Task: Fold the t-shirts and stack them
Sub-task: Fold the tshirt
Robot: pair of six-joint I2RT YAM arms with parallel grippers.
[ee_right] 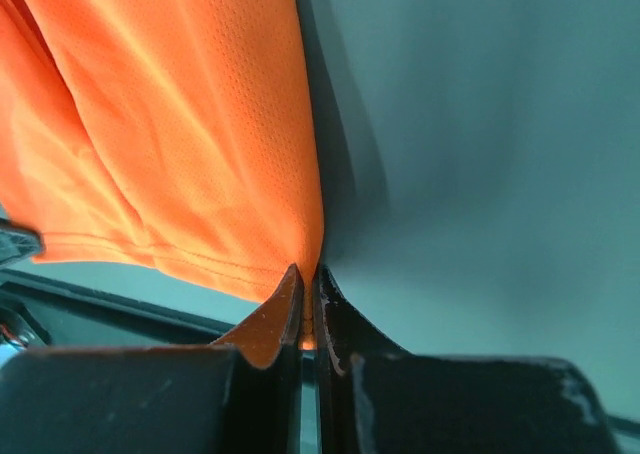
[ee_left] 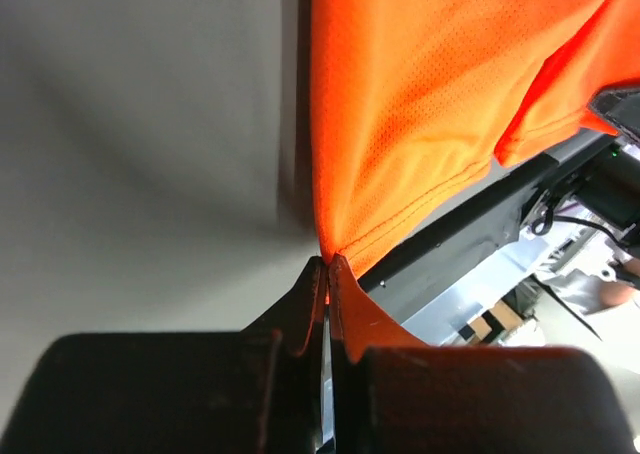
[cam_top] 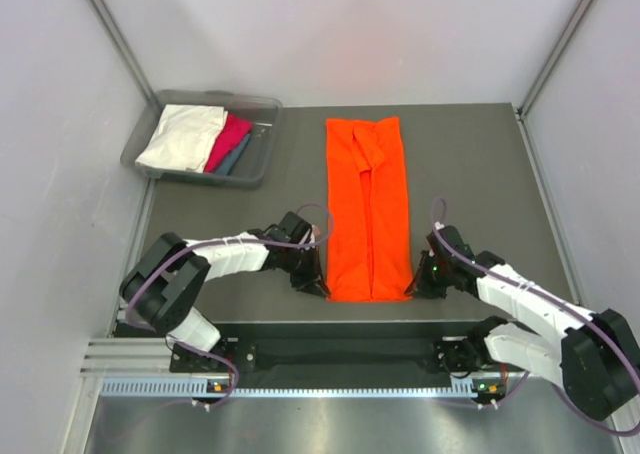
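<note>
Table (cam_top: 470,174), dark grey, under both arms. Orange t-shirt (cam_top: 368,209), folded into a long strip, flat between the grippers and stretching away from them. Grey bin (cam_top: 262,139), well beyond the left gripper (cam_top: 322,286), holding cream-white shirt (cam_top: 182,137), magenta-pink shirt (cam_top: 228,142), teal-grey shirt (cam_top: 236,156). Left gripper: clamped on the strip's near left corner. Right gripper (cam_top: 412,288): clamped on its near right corner.

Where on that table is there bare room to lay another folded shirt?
Bare table right of the orange t-shirt; a narrower strip between it and the grey bin. Crowded at the near edge, where left gripper and right gripper pinch its corners.
</note>
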